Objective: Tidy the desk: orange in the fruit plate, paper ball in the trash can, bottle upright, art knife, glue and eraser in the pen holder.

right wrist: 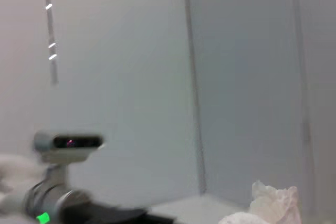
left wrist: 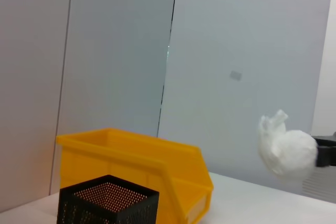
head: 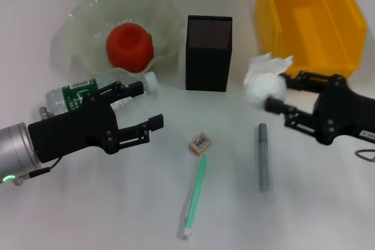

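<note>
A: While the right gripper [head: 278, 93] pinches it above the table, how does the paper ball [head: 265, 86] look?
B: White, crumpled, with ragged tips, near the smooth yellow trash can [head: 310, 19]. The left gripper [head: 146, 105] is spread.

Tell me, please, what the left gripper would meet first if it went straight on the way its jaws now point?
Probably nothing on the desk: the left gripper, jaws open, points across toward the paper ball held by the right gripper, though height is unclear.
</note>
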You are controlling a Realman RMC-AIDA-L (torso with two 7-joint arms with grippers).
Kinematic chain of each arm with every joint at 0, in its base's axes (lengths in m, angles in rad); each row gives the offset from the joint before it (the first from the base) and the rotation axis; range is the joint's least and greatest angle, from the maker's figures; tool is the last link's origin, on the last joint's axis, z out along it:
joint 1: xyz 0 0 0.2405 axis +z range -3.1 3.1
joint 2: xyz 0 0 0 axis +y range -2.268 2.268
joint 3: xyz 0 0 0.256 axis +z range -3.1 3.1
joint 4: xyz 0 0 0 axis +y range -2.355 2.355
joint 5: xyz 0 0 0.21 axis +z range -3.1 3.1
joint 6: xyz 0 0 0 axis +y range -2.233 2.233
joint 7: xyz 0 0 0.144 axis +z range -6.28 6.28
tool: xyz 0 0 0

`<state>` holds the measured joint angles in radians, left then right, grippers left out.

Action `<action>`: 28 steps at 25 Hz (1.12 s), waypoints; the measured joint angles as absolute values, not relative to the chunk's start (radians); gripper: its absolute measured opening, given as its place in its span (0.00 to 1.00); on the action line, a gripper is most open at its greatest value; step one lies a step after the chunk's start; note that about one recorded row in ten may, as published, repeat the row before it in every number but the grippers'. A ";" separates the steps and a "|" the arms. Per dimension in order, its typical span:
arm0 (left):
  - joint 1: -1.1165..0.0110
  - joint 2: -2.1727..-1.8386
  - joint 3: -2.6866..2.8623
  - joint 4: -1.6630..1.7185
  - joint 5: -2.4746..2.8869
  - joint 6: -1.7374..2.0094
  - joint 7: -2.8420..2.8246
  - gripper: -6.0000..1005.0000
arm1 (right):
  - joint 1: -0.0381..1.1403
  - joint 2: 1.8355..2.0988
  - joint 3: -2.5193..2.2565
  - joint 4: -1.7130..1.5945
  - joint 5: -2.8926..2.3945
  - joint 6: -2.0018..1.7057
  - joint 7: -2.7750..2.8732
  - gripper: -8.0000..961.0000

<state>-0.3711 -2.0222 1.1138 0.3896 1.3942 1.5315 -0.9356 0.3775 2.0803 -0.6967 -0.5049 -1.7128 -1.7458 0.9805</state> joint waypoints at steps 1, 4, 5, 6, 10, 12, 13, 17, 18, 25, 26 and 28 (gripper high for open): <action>-0.371 -2.022 1.114 0.390 1.394 1.532 -0.936 0.81 | 0.376 2.081 -0.657 -0.479 -1.713 -1.747 0.946 0.51; -0.379 -2.025 1.108 0.390 1.394 1.533 -0.958 0.81 | 0.369 2.081 -0.496 -0.399 -1.712 -1.746 0.841 0.51; -0.379 -2.025 1.108 0.390 1.394 1.533 -0.959 0.81 | 0.369 2.081 -0.496 -0.399 -1.712 -1.746 0.841 0.51; -0.379 -2.025 1.107 0.390 1.393 1.534 -0.960 0.81 | 0.369 2.082 -0.462 -0.386 -1.712 -1.741 0.822 0.51; -0.380 -2.026 1.106 0.390 1.393 1.535 -0.966 0.81 | 0.375 2.084 -0.320 -0.339 -1.712 -1.693 0.741 0.51; -0.380 -2.027 1.106 0.390 1.393 1.536 -0.968 0.81 | 0.400 2.084 -0.251 -0.316 -1.712 -1.625 0.717 0.51; -0.380 -2.027 1.106 0.390 1.393 1.539 -0.968 0.81 | 0.400 2.084 -0.251 -0.316 -1.712 -1.625 0.717 0.51; -0.378 -2.027 1.106 0.390 1.393 1.544 -0.968 0.81 | 0.443 2.082 -0.232 -0.312 -1.712 -1.509 0.728 0.51; -0.378 -2.027 1.106 0.390 1.393 1.544 -0.968 0.81 | 0.455 2.082 -0.231 -0.312 -1.712 -1.476 0.731 0.51; -0.369 -2.032 1.106 0.390 1.393 1.556 -0.961 0.81 | 0.503 2.082 -0.226 -0.317 -1.709 -1.377 0.762 0.54; -0.368 -2.032 1.106 0.390 1.393 1.560 -0.961 0.81 | 0.507 2.082 -0.225 -0.318 -1.705 -1.364 0.763 0.54; -0.367 -2.033 1.106 0.390 1.393 1.560 -0.961 0.81 | 0.513 2.082 -0.224 -0.319 -1.700 -1.342 0.767 0.55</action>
